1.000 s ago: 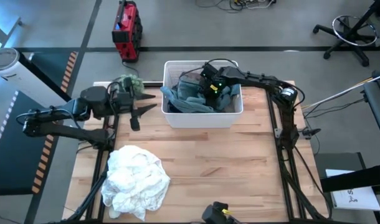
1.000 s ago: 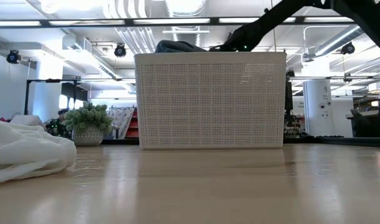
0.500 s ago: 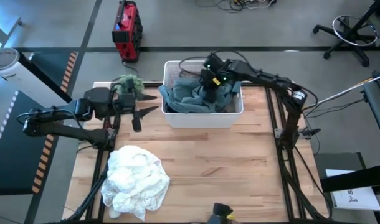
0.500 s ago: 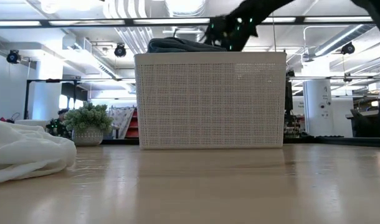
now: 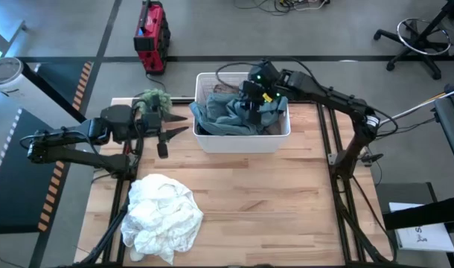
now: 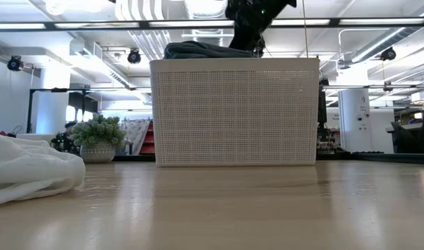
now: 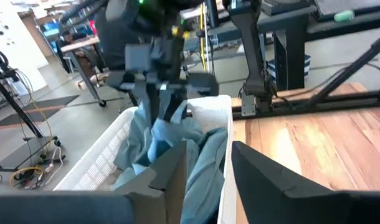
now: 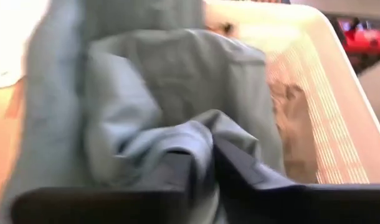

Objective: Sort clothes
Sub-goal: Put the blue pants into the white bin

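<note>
Right end effector [image 5: 253,103] is over the white bin [image 5: 242,139], clenched on a fold of the grey-green garment [image 5: 227,117], which bunches between its 2 fingers in the right wrist view. Left end effector [image 5: 175,125] hovers beside the bin's left wall, fingers spread and released. Big picture: the pale wooden worktop [image 5: 272,201] sits on a grey floor, with a red machine [image 5: 150,36] behind and an office chair [image 5: 420,33] far right. At the worktop's front left lies a crumpled white lacy garment [image 5: 161,217]. The grey-green piece is soft and wrinkled, heaped above the bin's rim. Smallest, a green spiky plant [image 5: 152,100] stands at the back left.
</note>
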